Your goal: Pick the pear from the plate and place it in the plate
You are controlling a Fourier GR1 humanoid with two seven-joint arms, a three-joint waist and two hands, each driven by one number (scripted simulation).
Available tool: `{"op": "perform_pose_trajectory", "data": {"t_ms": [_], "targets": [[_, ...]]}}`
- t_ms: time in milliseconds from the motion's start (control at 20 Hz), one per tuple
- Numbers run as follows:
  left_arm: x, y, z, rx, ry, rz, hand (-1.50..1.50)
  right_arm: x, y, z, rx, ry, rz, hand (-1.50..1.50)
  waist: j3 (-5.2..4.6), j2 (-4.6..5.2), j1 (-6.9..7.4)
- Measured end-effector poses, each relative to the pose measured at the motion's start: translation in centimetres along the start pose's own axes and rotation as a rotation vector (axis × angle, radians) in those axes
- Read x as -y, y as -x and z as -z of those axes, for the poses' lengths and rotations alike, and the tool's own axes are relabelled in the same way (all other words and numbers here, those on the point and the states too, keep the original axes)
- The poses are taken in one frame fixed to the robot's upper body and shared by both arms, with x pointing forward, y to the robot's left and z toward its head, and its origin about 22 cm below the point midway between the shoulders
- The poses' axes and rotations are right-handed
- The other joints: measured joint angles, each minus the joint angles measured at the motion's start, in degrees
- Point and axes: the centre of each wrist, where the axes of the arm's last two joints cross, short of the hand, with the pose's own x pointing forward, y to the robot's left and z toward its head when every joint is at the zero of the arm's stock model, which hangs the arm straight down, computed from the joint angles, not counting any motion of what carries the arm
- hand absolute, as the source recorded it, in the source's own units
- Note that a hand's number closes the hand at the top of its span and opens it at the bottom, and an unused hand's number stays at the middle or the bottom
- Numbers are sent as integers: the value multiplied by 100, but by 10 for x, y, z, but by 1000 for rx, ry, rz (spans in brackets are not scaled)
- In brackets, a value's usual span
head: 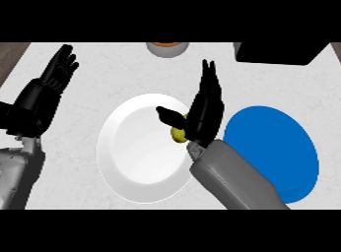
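Head view. My right hand point(205, 110) stood over the white plate's point(133, 147) right edge, fingers point(208, 81) straight and close together, thumb touching the pear point(178, 133). The pear lay on that plate beside the palm. The blue plate point(283, 147) sat just right. My left hand point(46, 93) rested open at the counter's point(115, 69) left.

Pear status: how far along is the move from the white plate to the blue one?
Done: the right hand has reached the pear on the white plate, fingers straight, thumb beside it. In hand: closing on the pear, which is not lifted. Left: carry it to the blue plate. The left hand rests open at the left.
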Motion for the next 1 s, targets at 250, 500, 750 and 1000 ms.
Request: {"op": "perform_pose_trajectory", "data": {"t_ms": [250,500,750,1000], "targets": [[-13,5,-7,-17,-30,9,0,3,10,-12,-21,61,105,-150,-6,-59,-182],[-19,7,-13,-32,-58,10,0,20,30,-43,-53,96,183,-150,-8,-98,-379],[-18,8,-19,-30,-66,7,0,51,42,-79,-75,135,240,-150,-7,-94,-455],[-22,9,-19,-35,-67,4,0,93,60,-118,-93,141,232,-150,-7,-83,-471]]}}
